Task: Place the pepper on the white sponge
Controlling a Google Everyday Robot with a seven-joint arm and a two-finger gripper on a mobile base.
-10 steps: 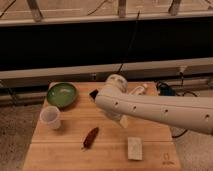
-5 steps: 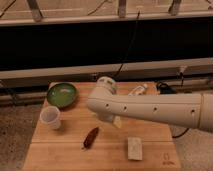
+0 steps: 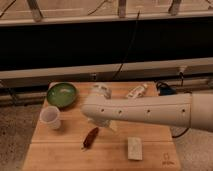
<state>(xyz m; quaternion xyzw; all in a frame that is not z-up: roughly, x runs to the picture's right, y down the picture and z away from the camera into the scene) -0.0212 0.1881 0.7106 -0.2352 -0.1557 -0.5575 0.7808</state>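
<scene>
The gripper (image 3: 111, 125) is tucked under the far end of the pale forearm (image 3: 145, 111), which reaches in from the right edge across the middle of the wooden table (image 3: 50, 156). Only a small pale part of it pokes out below the arm's lower edge. Its fingers stand wide apart. Nothing is seen between them, and it touches none of the things on the board.

The pepper (image 3: 91, 138) lies flat on the table at about 8 o'clock from the gripper. It is near the gripper but apart from it, just below the rounded tip of the arm. It is dark red and slender, and its long axis runs from 1 o'clock to 7 o'clock. The thin tapered end is up towards the arm and the thicker end points down-left towards the near edge of the table, with a slight curve along its length.

The white sponge (image 3: 134, 148) lies flat between 3 and 4 o'clock from the pepper, well apart from it, and between 4 and 5 o'clock from the gripper. Its long side runs roughly 12 to 6 o'clock and its top is bare.

A translucent cup (image 3: 51, 118) stands at about 10 o'clock from the pepper, and a green bowl (image 3: 62, 95) sits beyond the cup towards 12 o'clock. A white bottle (image 3: 136, 91) lies on its side at the far edge of the table
</scene>
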